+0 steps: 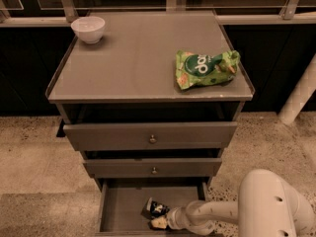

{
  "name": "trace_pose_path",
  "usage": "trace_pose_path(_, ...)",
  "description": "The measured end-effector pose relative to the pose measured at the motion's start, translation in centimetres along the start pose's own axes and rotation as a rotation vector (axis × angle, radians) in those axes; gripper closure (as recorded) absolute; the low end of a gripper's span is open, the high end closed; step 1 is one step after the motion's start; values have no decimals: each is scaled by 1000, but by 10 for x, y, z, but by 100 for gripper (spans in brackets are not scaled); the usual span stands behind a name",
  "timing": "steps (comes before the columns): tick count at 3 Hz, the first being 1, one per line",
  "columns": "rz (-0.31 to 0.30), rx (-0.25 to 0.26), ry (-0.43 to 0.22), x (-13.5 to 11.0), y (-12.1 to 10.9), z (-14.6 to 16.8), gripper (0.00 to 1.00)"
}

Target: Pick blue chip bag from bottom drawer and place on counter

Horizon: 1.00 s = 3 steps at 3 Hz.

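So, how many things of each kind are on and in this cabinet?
Snack bags: 2, green bag on the counter, blue chip bag in the bottom drawer.
Bowl: 1, on the counter.
Total: 3.

On the grey counter (133, 68): white bowl (88, 29) at 11 o'clock, green snack bag (205, 68) at 3 o'clock. In the bottom drawer (122, 207): blue chip bag (155, 209) at 5 o'clock, gripper (160, 223) just beside.

Cream-white arm (217, 212): smooth tubular links, bulbous housing (269, 201) with small dark round holes. Gripper (161, 223), pale yellowish, sits at 6 o'clock.
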State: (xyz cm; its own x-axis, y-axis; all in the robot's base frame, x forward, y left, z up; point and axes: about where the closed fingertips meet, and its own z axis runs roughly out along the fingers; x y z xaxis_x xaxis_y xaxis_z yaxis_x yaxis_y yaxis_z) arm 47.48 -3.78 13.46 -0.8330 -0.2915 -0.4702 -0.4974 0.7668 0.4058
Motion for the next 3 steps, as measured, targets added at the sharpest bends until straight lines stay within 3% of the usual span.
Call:
trace_pose_path(2,0,0,0,0,0,0,88)
trace_pose_path(3,-38,-43,-6,-3,10,-5,100)
